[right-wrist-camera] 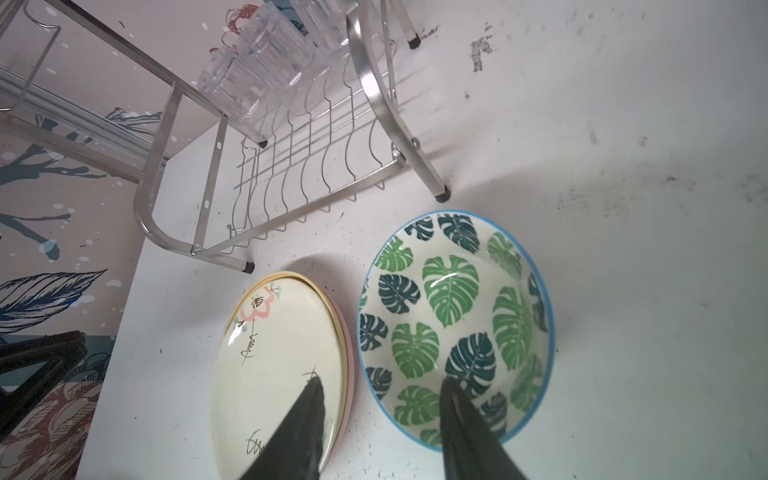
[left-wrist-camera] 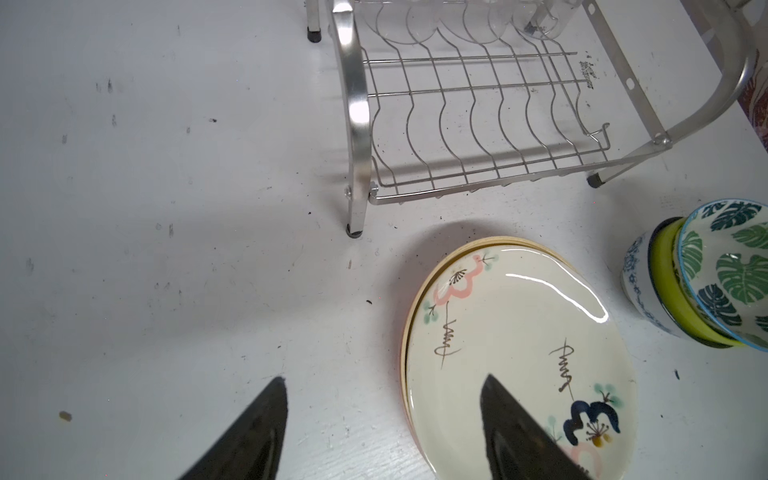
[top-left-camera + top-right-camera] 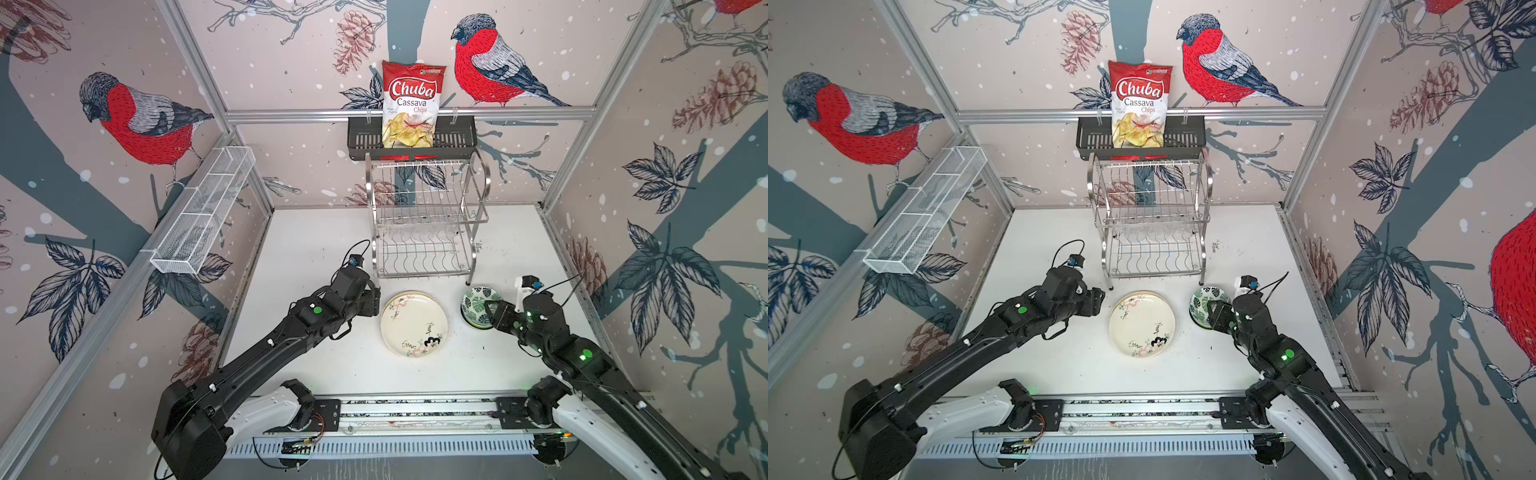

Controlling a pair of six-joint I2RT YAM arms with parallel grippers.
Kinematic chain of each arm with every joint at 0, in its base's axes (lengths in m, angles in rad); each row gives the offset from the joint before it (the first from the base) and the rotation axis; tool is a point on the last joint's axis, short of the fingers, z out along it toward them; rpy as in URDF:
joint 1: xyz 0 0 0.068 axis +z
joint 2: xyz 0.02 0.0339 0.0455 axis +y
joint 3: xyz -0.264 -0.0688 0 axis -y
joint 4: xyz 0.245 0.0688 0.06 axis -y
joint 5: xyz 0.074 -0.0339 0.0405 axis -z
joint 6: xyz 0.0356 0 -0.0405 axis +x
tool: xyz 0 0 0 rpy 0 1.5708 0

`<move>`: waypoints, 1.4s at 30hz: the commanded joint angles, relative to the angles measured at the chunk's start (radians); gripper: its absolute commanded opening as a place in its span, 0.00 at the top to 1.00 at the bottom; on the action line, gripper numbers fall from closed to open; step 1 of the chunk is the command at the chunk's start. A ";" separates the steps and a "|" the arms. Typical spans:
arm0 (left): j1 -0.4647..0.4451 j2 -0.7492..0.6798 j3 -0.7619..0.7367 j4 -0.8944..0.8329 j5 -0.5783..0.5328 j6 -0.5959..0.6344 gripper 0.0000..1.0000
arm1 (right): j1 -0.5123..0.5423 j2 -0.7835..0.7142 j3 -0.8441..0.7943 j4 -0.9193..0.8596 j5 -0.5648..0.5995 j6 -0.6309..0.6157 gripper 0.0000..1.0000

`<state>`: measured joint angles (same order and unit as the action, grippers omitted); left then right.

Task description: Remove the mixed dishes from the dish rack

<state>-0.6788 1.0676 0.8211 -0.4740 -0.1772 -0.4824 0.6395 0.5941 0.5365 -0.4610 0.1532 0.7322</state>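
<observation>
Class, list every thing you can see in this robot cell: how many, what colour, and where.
rack: 1, chrome, rear middle of table
plates: 3, cream floral over pale yellow over pink, stacked before rack
bowls: 3, leaf-print in lime in blue-patterned, nested right of plates
glasses: 3, clear, low at rack's back
chips bag: 1, red-and-white, in basket
basket: 1, black, on back rail
mesh tray: 1, white, on left wall
left hand: 1, black, open, left of plates
right hand: 1, black, open, above bowls

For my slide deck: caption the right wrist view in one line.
Open right claw over leaf-patterned bowl and stacked plates; clear tumblers in the dish rack.
</observation>
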 commanded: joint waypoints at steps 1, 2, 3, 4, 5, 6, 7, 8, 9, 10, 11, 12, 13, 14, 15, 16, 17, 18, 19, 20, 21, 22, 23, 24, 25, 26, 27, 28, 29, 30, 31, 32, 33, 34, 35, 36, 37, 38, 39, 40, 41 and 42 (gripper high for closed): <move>0.002 0.004 0.001 0.059 -0.032 -0.049 0.27 | 0.086 0.059 0.014 0.125 0.169 -0.020 0.53; 0.002 0.009 0.005 0.063 -0.043 -0.053 0.26 | 0.116 0.088 0.023 0.149 0.189 -0.035 0.52; 0.002 0.013 0.012 0.069 -0.049 -0.057 0.26 | 0.142 0.116 0.029 0.180 0.206 -0.049 0.52; 0.002 0.022 0.018 0.075 -0.051 -0.058 0.26 | 0.167 0.146 0.031 0.220 0.220 -0.066 0.52; 0.002 0.030 0.022 0.088 -0.051 -0.057 0.26 | 0.186 0.176 0.031 0.268 0.222 -0.086 0.51; 0.002 0.036 0.024 0.101 -0.056 -0.059 0.26 | 0.199 0.202 0.030 0.307 0.215 -0.104 0.51; 0.002 0.045 0.026 0.113 -0.060 -0.060 0.26 | 0.210 0.234 0.031 0.359 0.206 -0.129 0.51; 0.002 0.054 0.026 0.127 -0.061 -0.059 0.25 | 0.219 0.266 0.031 0.406 0.201 -0.154 0.50; 0.002 0.061 0.027 0.139 -0.064 -0.060 0.25 | 0.226 0.293 0.032 0.444 0.198 -0.176 0.50; 0.002 0.070 0.029 0.153 -0.067 -0.059 0.25 | 0.231 0.323 0.034 0.482 0.196 -0.200 0.49; 0.002 0.080 0.030 0.168 -0.073 -0.057 0.25 | 0.230 0.353 0.039 0.515 0.192 -0.222 0.49; 0.002 0.088 0.032 0.182 -0.079 -0.053 0.25 | 0.232 0.378 0.043 0.542 0.192 -0.239 0.49; 0.002 0.098 0.036 0.195 -0.089 -0.050 0.25 | 0.232 0.405 0.049 0.573 0.193 -0.261 0.48; 0.002 0.109 0.041 0.207 -0.099 -0.045 0.25 | 0.230 0.429 0.054 0.600 0.194 -0.279 0.48; 0.002 0.121 0.047 0.215 -0.111 -0.041 0.25 | 0.229 0.451 0.060 0.624 0.197 -0.293 0.47; 0.002 0.138 0.056 0.222 -0.121 -0.035 0.25 | 0.227 0.476 0.067 0.649 0.196 -0.308 0.47; 0.005 0.155 0.069 0.229 -0.135 -0.028 0.25 | 0.223 0.499 0.076 0.671 0.194 -0.324 0.47; 0.007 0.171 0.079 0.236 -0.143 -0.023 0.26 | 0.220 0.519 0.082 0.687 0.191 -0.335 0.46; 0.012 0.190 0.090 0.242 -0.147 -0.020 0.27 | 0.215 0.540 0.090 0.705 0.188 -0.347 0.46; 0.022 0.209 0.101 0.252 -0.140 -0.015 0.28 | 0.209 0.563 0.098 0.723 0.181 -0.359 0.46; 0.033 0.226 0.107 0.262 -0.129 -0.013 0.29 | 0.200 0.580 0.105 0.737 0.170 -0.369 0.46; 0.047 0.246 0.115 0.272 -0.112 -0.013 0.30 | 0.191 0.601 0.114 0.752 0.160 -0.378 0.46; 0.064 0.263 0.122 0.283 -0.093 -0.013 0.31 | 0.181 0.624 0.122 0.766 0.148 -0.387 0.45; 0.078 0.279 0.128 0.289 -0.077 -0.014 0.32 | 0.171 0.642 0.129 0.779 0.135 -0.394 0.45; 0.091 0.295 0.131 0.301 -0.063 -0.016 0.33 | 0.158 0.654 0.137 0.793 0.127 -0.399 0.44; 0.102 0.311 0.136 0.311 -0.051 -0.016 0.34 | 0.147 0.695 0.145 0.806 0.117 -0.402 0.43; 0.110 0.323 0.140 0.321 -0.045 -0.016 0.35 | 0.134 0.713 0.152 0.818 0.103 -0.405 0.43; 0.115 0.336 0.143 0.331 -0.039 -0.015 0.35 | 0.124 0.733 0.159 0.831 0.088 -0.407 0.43; 0.120 0.348 0.147 0.342 -0.033 -0.013 0.35 | 0.114 0.752 0.164 0.850 0.073 -0.413 0.43; 0.123 0.359 0.149 0.350 -0.027 -0.013 0.36 | 0.107 0.768 0.168 0.867 0.063 -0.419 0.43; 0.126 0.370 0.154 0.359 -0.023 -0.013 0.37 | 0.102 0.787 0.177 0.881 0.053 -0.427 0.43; 0.129 0.383 0.159 0.366 -0.015 -0.013 0.38 | 0.097 0.808 0.186 0.893 0.050 -0.434 0.43; 0.132 0.393 0.164 0.370 -0.008 -0.013 0.39 | 0.095 0.824 0.196 0.899 0.049 -0.442 0.43; 0.137 0.404 0.169 0.373 -0.001 -0.015 0.40 | 0.095 0.843 0.207 0.907 0.050 -0.450 0.43; 0.140 0.417 0.171 0.374 0.004 -0.017 0.42 | 0.093 0.860 0.217 0.916 0.051 -0.460 0.43; 0.142 0.428 0.171 0.372 0.005 -0.020 0.43 | 0.092 0.873 0.224 0.926 0.049 -0.466 0.43; 0.144 0.440 0.171 0.366 0.004 -0.025 0.45 | 0.090 0.892 0.233 0.937 0.045 -0.476 0.43; 0.145 0.451 0.205 0.359 0.004 -0.027 0.47 | 0.090 0.911 0.246 0.945 0.042 -0.486 0.43; 0.146 0.460 0.214 0.352 0.001 -0.027 0.50 | 0.089 0.926 0.255 0.954 0.043 -0.493 0.43; 0.147 0.471 0.222 0.341 -0.002 -0.029 0.53 | 0.087 0.943 0.267 0.963 0.041 -0.501 0.43; 0.149 0.483 0.233 0.328 0.000 -0.030 0.59 | 0.085 0.961 0.276 0.972 0.039 -0.509 0.43; 0.150 0.491 0.242 0.314 0.004 -0.030 0.63 | 0.082 0.977 0.287 0.978 0.039 -0.516 0.43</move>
<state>-0.5346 1.5402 1.0409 -0.1474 -0.1829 -0.5095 0.7254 1.5452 0.8009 0.4492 0.2020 0.2600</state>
